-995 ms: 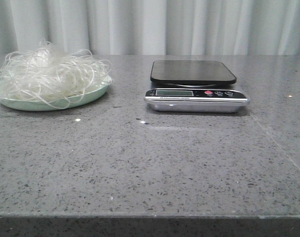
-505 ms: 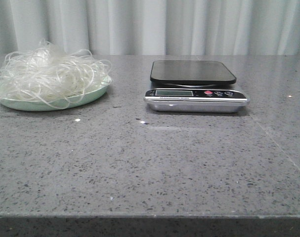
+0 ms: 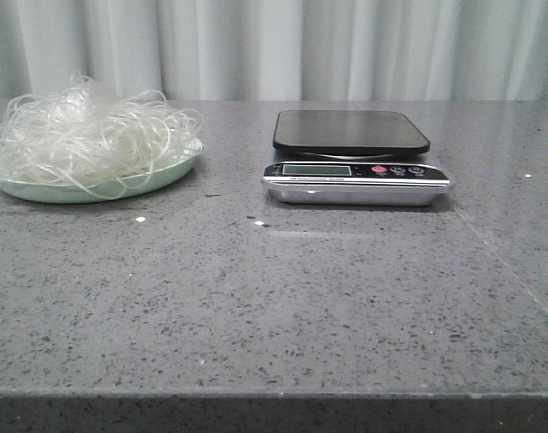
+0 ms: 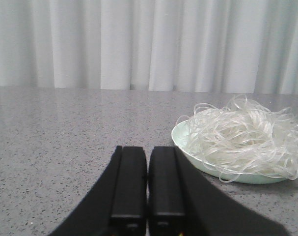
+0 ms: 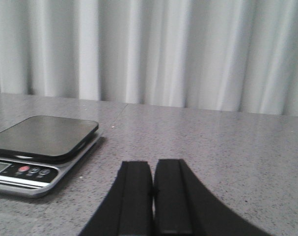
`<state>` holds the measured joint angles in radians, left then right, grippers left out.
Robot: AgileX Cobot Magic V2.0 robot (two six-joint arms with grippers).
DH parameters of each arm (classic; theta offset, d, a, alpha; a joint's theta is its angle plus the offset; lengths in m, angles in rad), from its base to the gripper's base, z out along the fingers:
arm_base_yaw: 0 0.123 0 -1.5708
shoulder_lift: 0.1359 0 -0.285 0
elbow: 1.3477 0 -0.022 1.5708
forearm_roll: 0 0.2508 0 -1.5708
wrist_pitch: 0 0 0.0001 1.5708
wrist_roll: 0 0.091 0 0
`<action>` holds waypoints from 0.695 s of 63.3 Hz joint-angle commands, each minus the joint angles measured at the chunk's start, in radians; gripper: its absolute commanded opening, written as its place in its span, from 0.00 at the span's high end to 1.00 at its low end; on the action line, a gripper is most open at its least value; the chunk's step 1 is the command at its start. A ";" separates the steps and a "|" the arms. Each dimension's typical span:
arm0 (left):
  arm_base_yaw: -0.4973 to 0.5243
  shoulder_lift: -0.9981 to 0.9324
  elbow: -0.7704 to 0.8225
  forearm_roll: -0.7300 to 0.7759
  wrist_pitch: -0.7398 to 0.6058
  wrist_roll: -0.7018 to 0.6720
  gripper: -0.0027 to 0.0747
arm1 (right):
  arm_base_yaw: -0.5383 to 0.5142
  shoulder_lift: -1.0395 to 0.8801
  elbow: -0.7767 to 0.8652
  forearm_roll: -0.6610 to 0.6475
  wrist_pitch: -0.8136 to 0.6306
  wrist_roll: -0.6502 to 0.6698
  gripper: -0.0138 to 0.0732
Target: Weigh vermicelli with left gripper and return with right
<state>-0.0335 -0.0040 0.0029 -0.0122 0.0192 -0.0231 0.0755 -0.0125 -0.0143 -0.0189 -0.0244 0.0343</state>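
Vermicelli point(image 4: 242, 135) untouched on its plate point(image 4: 185, 142), both arms' jaws pressed together, so I'd part the left gripper point(image 4: 148, 184) wide and scoop deep.

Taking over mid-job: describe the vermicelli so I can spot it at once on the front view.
On the grey speckled table, look to the far left, away from the black-topped scale. There a mint-green plate carries the vermicelli: a fluffy heap of thin, translucent whitish strands, the only loose, tangled thing there.
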 commanded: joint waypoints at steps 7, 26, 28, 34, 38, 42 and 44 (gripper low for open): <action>0.001 -0.020 0.008 -0.002 -0.077 -0.010 0.79 | -0.041 0.010 0.034 0.019 -0.193 0.001 0.63; 0.001 -0.020 0.008 -0.002 -0.077 -0.010 0.79 | -0.106 -0.002 0.034 0.039 -0.193 0.001 0.63; 0.001 -0.020 0.008 -0.002 -0.077 -0.010 0.79 | -0.106 -0.015 0.034 0.039 -0.191 0.001 0.63; 0.001 -0.020 0.008 -0.002 -0.077 -0.010 0.79 | -0.106 -0.015 0.034 0.039 -0.191 0.001 0.63; 0.001 -0.020 0.008 -0.002 -0.077 -0.010 0.79 | -0.106 -0.015 0.034 0.039 -0.191 0.001 0.63; 0.001 -0.020 0.008 -0.002 -0.077 -0.010 0.79 | -0.106 -0.015 0.034 0.039 -0.192 0.001 0.63; 0.001 -0.020 0.008 -0.002 -0.077 -0.010 0.79 | -0.106 -0.015 0.034 0.039 -0.191 0.001 0.63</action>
<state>-0.0335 -0.0040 0.0029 -0.0122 0.0192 -0.0231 -0.0231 -0.0125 0.0285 0.0168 -0.1318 0.0343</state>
